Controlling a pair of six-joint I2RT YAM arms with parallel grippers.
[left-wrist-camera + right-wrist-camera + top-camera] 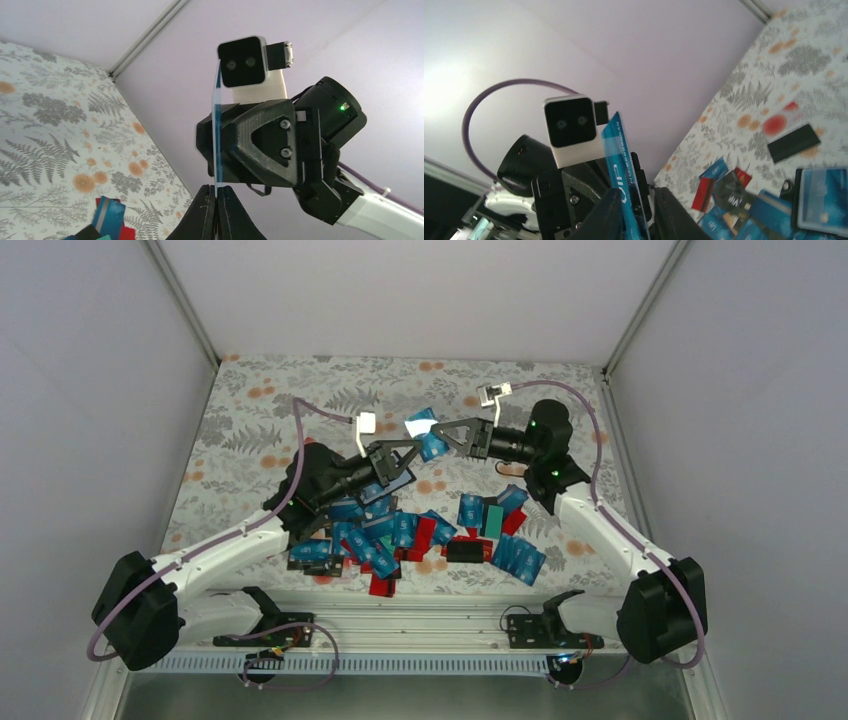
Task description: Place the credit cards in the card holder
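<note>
Overhead, the left arm stretches from the lower left of the frame toward the middle. Beneath it the credit cards lie in a loose, overlapping heap on the flowered desk, mostly blue with some red, one teal and a few black. Among them, just below the left hand, sits the card holder, a dark case showing a grey-blue face. That hand is closed tight on one blue card, held up off the desk at the centre of the frame. Its own camera sees the card edge-on, standing straight up from the pinched fingertips. From the right, the right hand meets the same card with a finger on each side of it. Those fingers do not press it but stand slightly off.
</note>
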